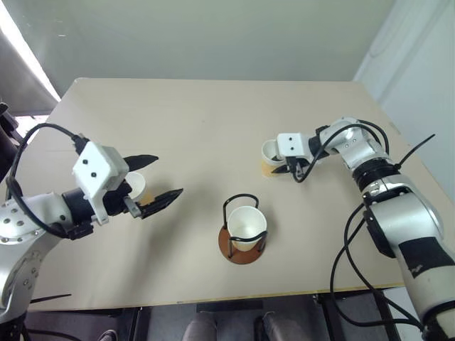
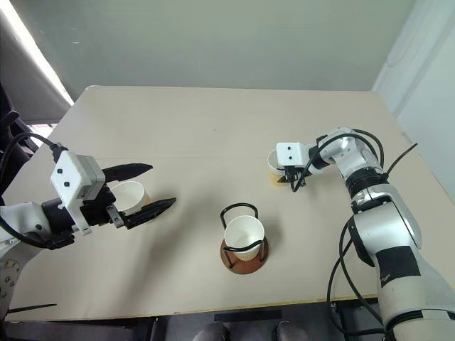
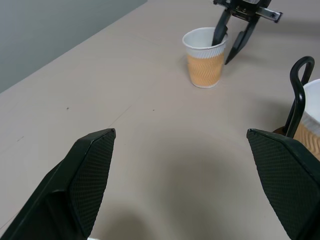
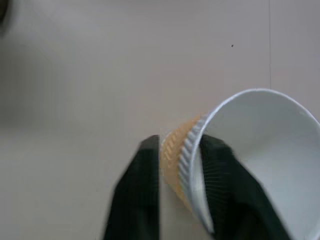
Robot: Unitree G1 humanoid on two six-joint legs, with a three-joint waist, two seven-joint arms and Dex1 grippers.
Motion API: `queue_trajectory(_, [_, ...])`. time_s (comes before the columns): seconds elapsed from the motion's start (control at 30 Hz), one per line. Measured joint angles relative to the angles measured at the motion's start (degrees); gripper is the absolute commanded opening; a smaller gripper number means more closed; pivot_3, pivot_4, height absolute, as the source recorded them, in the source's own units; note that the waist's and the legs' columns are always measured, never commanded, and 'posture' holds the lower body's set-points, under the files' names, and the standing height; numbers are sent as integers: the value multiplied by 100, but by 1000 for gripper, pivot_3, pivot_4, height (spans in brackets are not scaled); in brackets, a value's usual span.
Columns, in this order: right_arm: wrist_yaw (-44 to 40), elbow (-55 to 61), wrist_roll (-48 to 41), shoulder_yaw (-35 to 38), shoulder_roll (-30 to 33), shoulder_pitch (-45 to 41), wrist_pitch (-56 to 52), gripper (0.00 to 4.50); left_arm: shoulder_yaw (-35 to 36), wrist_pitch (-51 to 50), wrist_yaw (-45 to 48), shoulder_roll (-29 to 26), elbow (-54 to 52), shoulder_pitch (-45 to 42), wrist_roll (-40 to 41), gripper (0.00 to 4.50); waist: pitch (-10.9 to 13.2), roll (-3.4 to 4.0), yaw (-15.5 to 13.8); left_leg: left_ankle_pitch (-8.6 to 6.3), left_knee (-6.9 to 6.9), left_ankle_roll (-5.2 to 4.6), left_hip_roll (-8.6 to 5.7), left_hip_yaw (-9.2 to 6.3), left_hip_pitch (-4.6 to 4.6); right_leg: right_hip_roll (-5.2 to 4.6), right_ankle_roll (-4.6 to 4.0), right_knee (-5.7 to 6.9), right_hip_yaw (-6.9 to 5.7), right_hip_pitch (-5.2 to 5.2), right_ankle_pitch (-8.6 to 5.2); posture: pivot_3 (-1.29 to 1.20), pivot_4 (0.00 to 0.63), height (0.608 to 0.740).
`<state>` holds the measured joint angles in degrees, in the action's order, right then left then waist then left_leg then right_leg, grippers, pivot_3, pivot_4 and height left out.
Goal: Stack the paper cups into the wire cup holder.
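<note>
Two head eyes look down over the table (image 1: 213,121); wrist cameras sit close, sharing its surface.

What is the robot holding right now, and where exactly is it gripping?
The right end effector holds nothing yet; it is closing on a paper cup's wall at the rim, one finger inside. The left end effector is open and empty.

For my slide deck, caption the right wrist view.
Right gripper closing on the wall of a paper cup, one finger inside.

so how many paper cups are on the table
3: one cup in the wire holder, one cup beneath the left claw, one cup the right claw is closing on.
</note>
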<state>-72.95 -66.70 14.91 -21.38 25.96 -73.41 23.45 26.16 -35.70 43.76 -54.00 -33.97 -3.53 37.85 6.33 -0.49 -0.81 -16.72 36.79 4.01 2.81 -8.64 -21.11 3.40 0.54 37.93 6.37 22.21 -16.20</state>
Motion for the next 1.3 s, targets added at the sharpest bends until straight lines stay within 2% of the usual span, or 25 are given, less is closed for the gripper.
queue_trajectory(0.03, [-8, 0, 2, 0, 1, 0, 10, 20, 0, 0, 2, -3, 0, -3, 6, 4500, 0, 0, 0, 0, 0, 0, 0, 0, 0, 0, 0, 0, 0, 0, 0, 0, 150, 740])
queue_trajectory(0.23, [-288, 174, -73, 74, 39, 0, 22, 20, -2, 0, 22, -24, 4, -83, 40, 4500, 0, 0, 0, 0, 1, 0, 0, 2, 0, 0, 0, 0, 0, 0, 0, 0, 150, 740])
queue_trajectory(0.33, [-871, 590, -485, 326, 225, -26, -133, 20, -1, 0, 149, -110, 14, -94, 62, 4500, 1, 2, -3, 1, 2, 1, -2, 4, -5, 0, 0, -2, 0, 1, 0, 0, 150, 740])
queue_trajectory(0.43, [-1593, 1641, -1233, 541, 638, -36, -730, 20, 39, 2, 378, -197, 31, -40, 84, 4500, 1, 2, -8, 1, 4, 4, -2, 6, -8, 1, -1, -8, -1, -1, -1, 0, 150, 740])
queue_trajectory(0.5, [-1848, 2946, -2201, 518, 1236, 120, -1594, 20, 63, 53, 668, -336, 78, 114, 68, 4500, 2, 3, -15, 2, 6, 10, -4, 15, -17, 5, -2, -18, -2, -4, -1, 0, 150, 740])
queue_trajectory(0.67, [-1931, 5224, -3928, 516, 2147, 702, -3344, 20, 64, 246, 1307, -395, 169, 154, 169, 4500, 0, 0, -1, 1, 14, 13, -7, 32, 0, 19, -2, -33, 2, -34, -2, 0, 150, 740])
queue_trajectory(0.73, [-1934, 5887, -4320, 530, 2238, 910, -3876, 20, 66, 271, 1632, -500, 176, 160, 322, 4500, 0, 0, 17, 1, 17, 12, -8, 47, 8, 27, -2, -25, 7, -37, -2, 0, 150, 740])
queue_trajectory(0.83, [-1934, 6621, -4625, 583, 2298, 1215, -4387, 20, 69, 281, 2101, -641, 155, 233, 538, 4500, 0, -1, 57, 1, 26, 11, -7, 72, 20, 33, -1, -14, 13, -39, -3, 0, 150, 740])
queue_trajectory(1.0, [-1919, 7223, -4720, 640, 2297, 1605, -4762, 20, 64, 357, 2721, -855, 134, 466, 559, 4500, 1, -2, 68, -2, 32, 5, -3, 95, 35, 34, 4, -2, 28, -37, -5, 0, 150, 740])
queue_trajectory(1.3, [-1810, 7842, -4709, 640, 2018, 1934, -5078, 20, 290, 385, 2752, -791, 26, 751, 570, 4500, 1, -3, 76, -5, 35, 1, 5, 103, 44, 36, 16, 4, 45, -38, -12, 0, 150, 740])
